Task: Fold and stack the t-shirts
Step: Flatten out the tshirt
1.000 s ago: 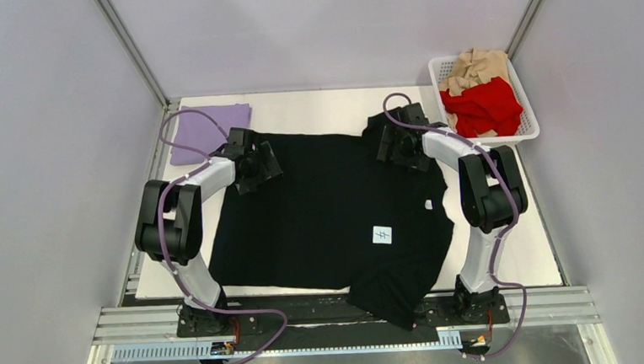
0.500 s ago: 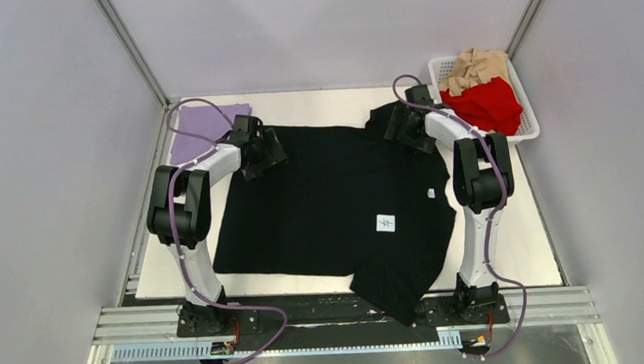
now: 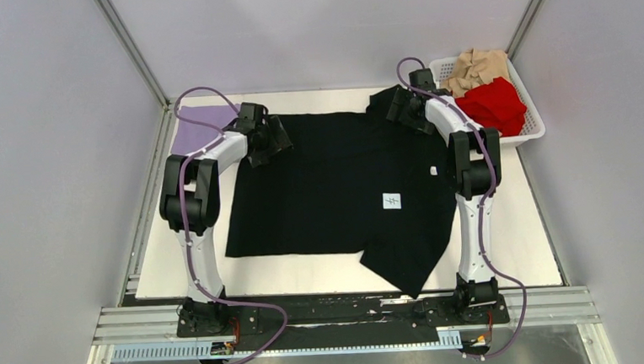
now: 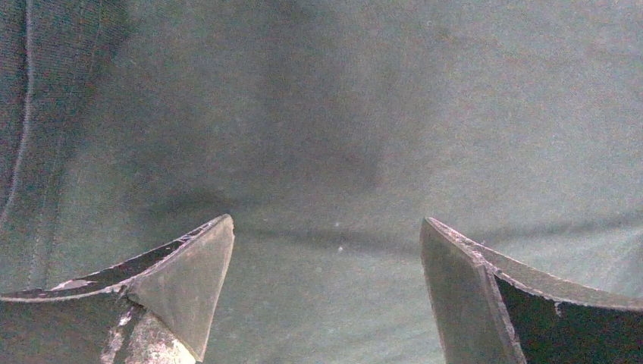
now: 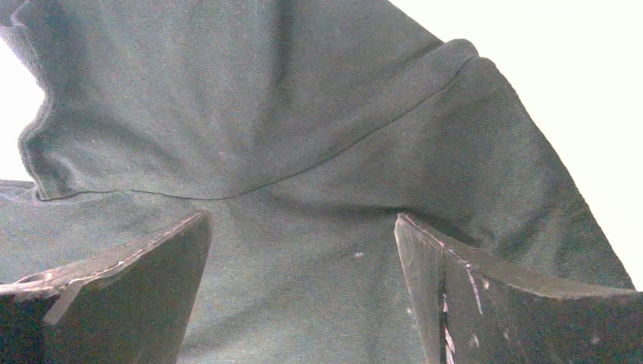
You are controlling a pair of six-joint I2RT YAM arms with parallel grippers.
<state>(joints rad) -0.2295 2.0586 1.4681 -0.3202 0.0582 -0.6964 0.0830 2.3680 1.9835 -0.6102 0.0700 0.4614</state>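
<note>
The large black t-shirt (image 3: 336,189) lies spread on the white table with its small white tag (image 3: 392,201) facing up; one sleeve points toward the near edge. My left gripper (image 3: 272,139) is at the shirt's far left corner. In the left wrist view the left gripper (image 4: 326,221) is open, jaws wide apart over black cloth (image 4: 341,114). My right gripper (image 3: 399,110) is at the far right corner. It is open (image 5: 303,216) over a bunched sleeve fold (image 5: 265,114). The lavender t-shirt (image 3: 192,131) lies flat at the far left.
A white basket (image 3: 536,127) at the far right holds the red t-shirt (image 3: 491,104) and the tan t-shirt (image 3: 476,64). Grey walls close in both sides and the back. The table's white surface (image 3: 508,246) shows right of the shirt.
Both arms have stretched toward the far side, and the black t-shirt has slid with them, away from the near edge. Its lower sleeve no longer hangs over the table front.
</note>
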